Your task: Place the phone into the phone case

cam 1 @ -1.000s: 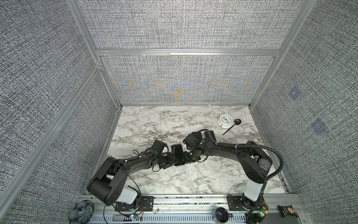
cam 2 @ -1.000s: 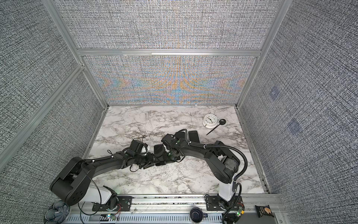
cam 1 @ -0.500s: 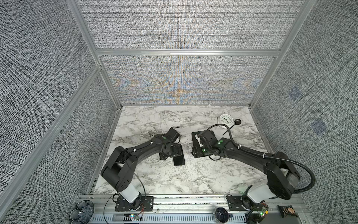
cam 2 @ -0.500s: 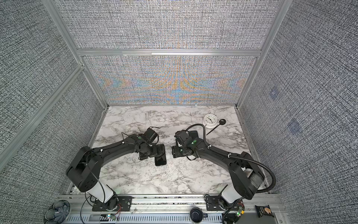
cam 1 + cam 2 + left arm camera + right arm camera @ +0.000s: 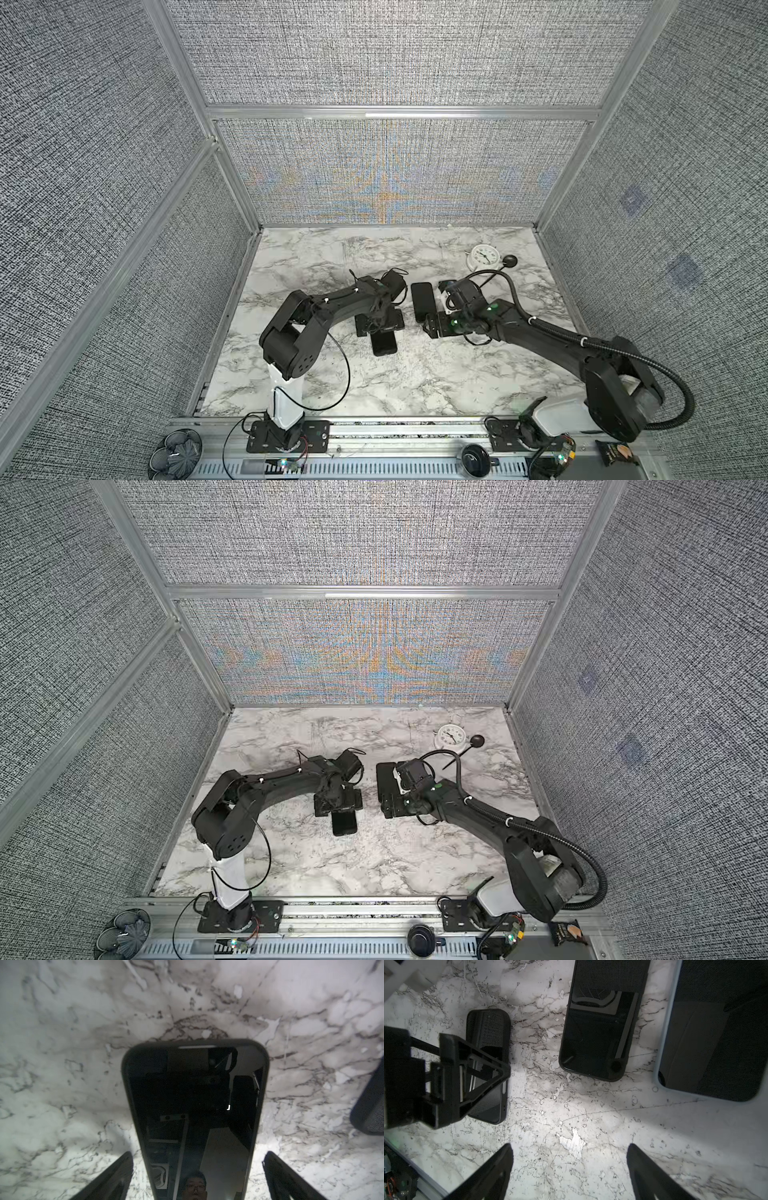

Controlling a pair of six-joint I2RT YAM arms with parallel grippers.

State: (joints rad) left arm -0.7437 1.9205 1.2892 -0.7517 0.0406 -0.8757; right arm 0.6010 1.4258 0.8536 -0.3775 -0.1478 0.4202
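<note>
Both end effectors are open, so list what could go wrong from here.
The left end effector straddles the glossy black phone in its black rimmed case; a low retreat might drag it. Another black rectangular slab and a dark light-blue-rimmed one lie near the right end effector: a mix-up seems possible.

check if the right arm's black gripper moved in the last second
Yes. The right arm's black gripper has drawn back rightward, toward the side where the white round alarm clock stands, leaving the black rectangular phone it was at.
</note>
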